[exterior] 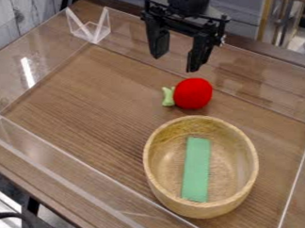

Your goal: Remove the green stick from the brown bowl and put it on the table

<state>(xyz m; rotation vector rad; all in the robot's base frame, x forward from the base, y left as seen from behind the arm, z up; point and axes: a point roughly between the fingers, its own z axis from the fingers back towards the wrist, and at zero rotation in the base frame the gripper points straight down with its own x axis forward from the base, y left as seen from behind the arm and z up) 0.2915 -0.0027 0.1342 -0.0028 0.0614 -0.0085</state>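
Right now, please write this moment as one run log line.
pincer: open, empty, above table | green stick: lying in brown bowl | red apple toy: on table | step: not started

Stick (pixel 198 168) in bowl (pixel 163 134) — ball (pixel 193 93) behind bowl on table (pixel 79 100); tool (pixel 176 51) above, behind ball.

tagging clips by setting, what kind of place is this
Probably a lab test bench: a wooden table fenced by clear plastic walls, with a robot tool hanging open above a toy tomato and a bowl.
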